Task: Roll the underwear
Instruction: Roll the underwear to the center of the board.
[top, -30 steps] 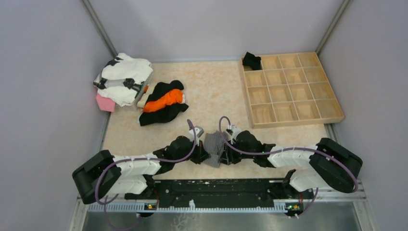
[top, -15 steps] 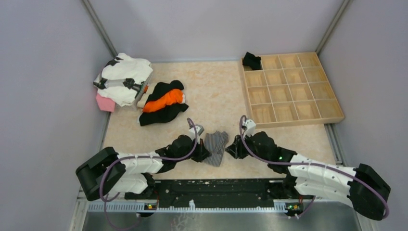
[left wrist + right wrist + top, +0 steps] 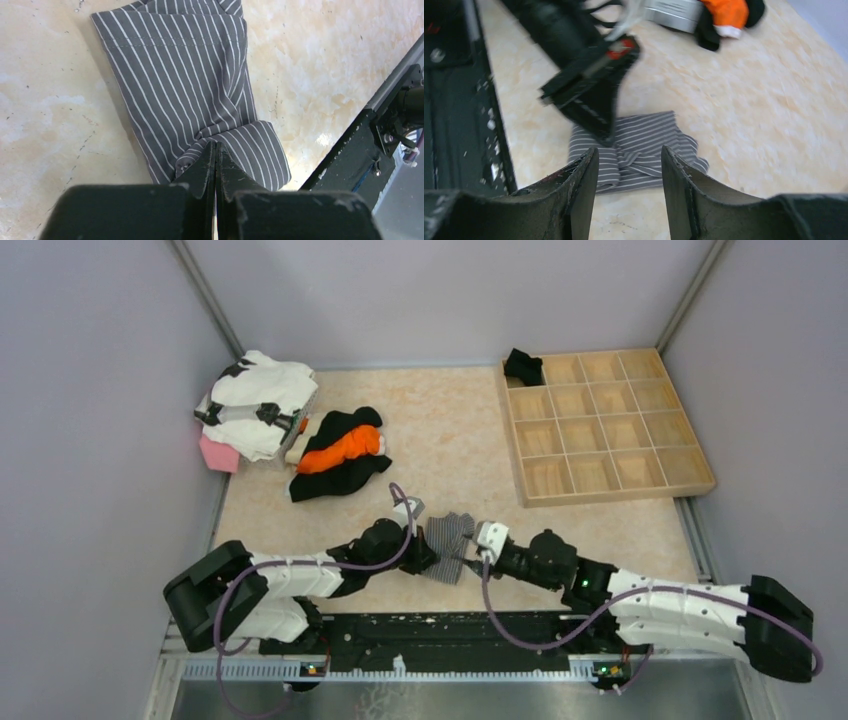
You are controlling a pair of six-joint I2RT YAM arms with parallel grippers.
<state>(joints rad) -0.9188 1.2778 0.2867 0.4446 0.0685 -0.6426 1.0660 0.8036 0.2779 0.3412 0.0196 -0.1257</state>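
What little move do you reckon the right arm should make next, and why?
Probably lower the right gripper onto the grey striped underwear and close on its edge. Its jaws stand open well above the cloth, gripping nothing, while the left gripper is shut, only resting on the cloth. The garment lies folded flat, not yet rolled, so a hold seems needed.

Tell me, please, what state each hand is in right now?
Left hand: closed, holding nothing, resting on the grey striped underwear.
Right hand: open, holding nothing.
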